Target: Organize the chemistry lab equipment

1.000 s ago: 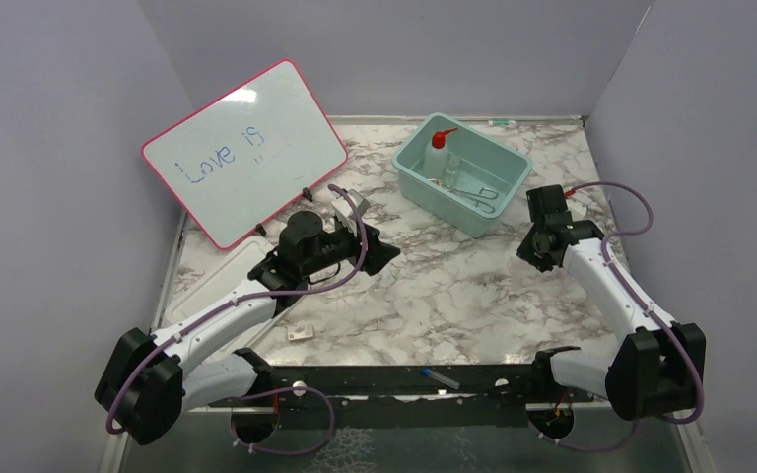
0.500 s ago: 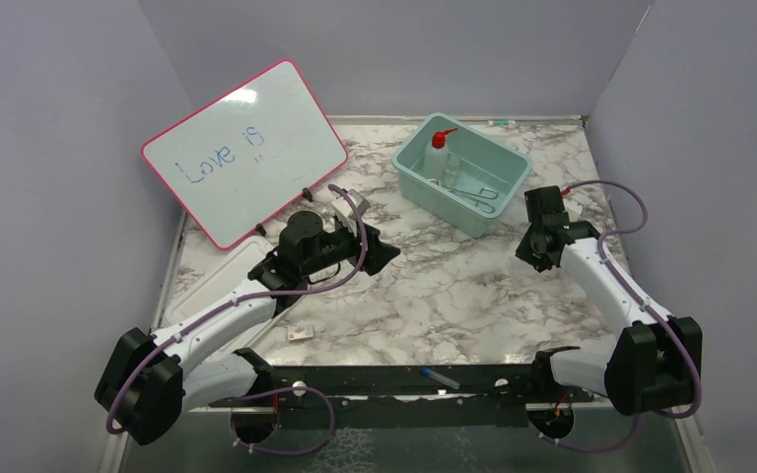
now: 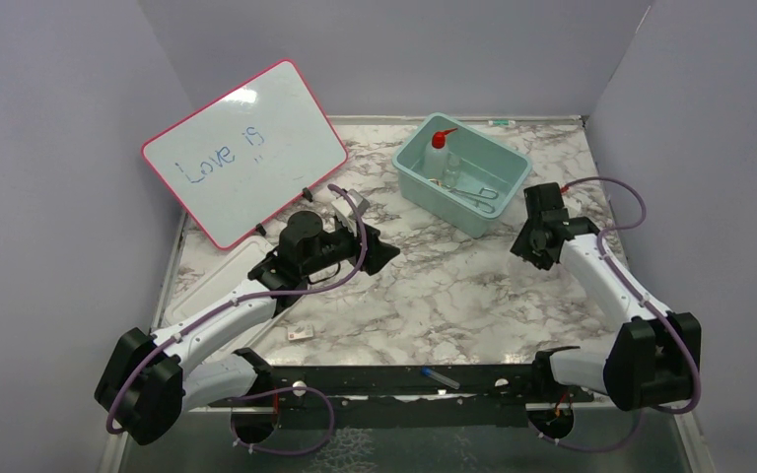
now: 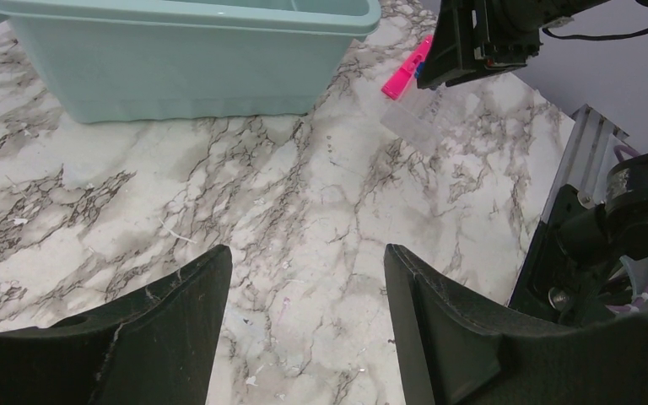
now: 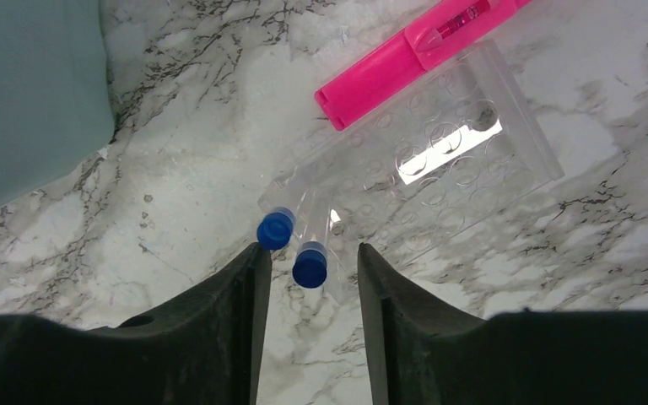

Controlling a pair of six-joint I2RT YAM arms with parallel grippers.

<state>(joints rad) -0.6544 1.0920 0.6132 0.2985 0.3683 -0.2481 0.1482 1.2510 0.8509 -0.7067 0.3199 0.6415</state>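
Note:
A teal bin (image 3: 509,183) at the back holds a clear squeeze bottle (image 3: 438,153) with a red nozzle and metal forceps (image 3: 480,197). Just right of the bin, my right gripper (image 3: 544,204) (image 5: 310,249) points down over a clear rack (image 5: 456,160). Two blue-capped clear tubes stand in the rack. One tube (image 5: 310,264) is between the open jaws, with a gap on each side. The other tube (image 5: 275,229) is just beyond the left fingertip. My left gripper (image 3: 379,252) (image 4: 305,249) is open over bare marble mid-table, holding nothing.
A pink marker (image 5: 405,51) lies against the rack's far side. The pink-framed whiteboard (image 3: 243,153) leans at the back left, with a white tray (image 3: 212,286) below it. A small tag (image 3: 300,334) and a blue-capped marker (image 3: 441,376) lie near the front rail.
My right gripper's jaws have spread apart around the tube, and that arm has shifted slightly left. The left arm has not moved.

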